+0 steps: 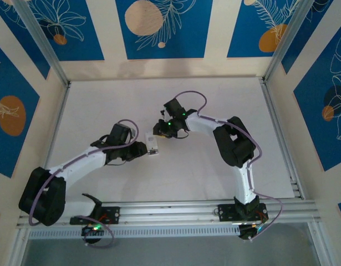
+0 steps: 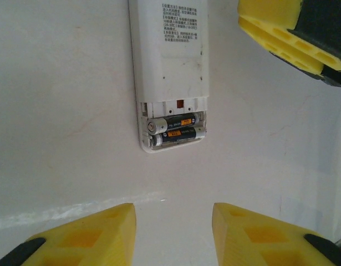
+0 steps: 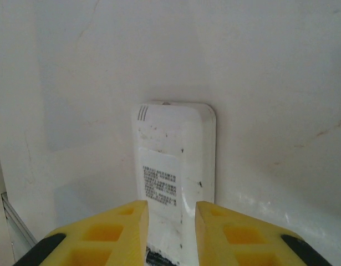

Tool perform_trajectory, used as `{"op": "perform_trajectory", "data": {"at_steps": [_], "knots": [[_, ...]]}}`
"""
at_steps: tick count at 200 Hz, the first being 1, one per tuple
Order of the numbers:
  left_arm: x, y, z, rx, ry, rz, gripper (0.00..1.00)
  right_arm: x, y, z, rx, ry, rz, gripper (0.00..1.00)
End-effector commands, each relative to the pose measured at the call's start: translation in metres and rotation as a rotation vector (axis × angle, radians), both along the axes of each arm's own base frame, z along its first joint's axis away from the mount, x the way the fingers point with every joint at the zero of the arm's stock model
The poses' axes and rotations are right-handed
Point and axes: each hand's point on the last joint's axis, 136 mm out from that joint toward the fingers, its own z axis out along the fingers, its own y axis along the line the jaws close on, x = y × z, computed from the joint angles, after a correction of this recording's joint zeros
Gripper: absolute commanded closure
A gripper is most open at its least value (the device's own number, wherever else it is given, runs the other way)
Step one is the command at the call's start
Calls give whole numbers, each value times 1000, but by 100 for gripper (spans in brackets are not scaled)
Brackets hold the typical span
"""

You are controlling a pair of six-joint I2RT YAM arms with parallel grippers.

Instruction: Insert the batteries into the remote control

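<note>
White surface (image 2: 59,111), remote control (image 2: 170,55) lying face down at upper centre of the left wrist view, both batteries (image 2: 173,128) seated side by side in its open compartment, left fingers (image 2: 103,233) parted along the bottom edge, grasping nothing, right fingers (image 3: 115,227) narrowly parted above the remote, clasping nothing.

Nothing legible enough to read off. Back of the remote control (image 2: 169,50) has a printed label (image 2: 183,22) w/ approx. three blocks of tiny dark print (looks like Chinese characters, too small to make out). In the right wrist view, the remote's far corner has three short vertical bars (image 3: 143,113), no wording. Both batteries (image 2: 176,129) have orange patches (image 2: 186,121) w/ dark print, plus pale lettering, also illegible.
</note>
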Motion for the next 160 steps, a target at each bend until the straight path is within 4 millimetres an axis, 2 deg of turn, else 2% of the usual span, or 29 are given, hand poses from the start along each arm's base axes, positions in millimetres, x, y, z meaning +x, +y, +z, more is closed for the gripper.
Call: {"op": "perform_trajectory", "data": {"at_steps": [1,70,104,160], "knots": [[2,-1,-5,1,-17,10,60,-2,1,-11,-28,38,-7,71],[-6,4,-21,15,17,23,62,-5,5,-28,-107,29,28,79],[-5,5,-27,19,35,35,63,-10,5,-36,-130,42,41,79],[1,-5,-31,-24,46,38,67,-14,10,-33,-120,44,62,78]]}}
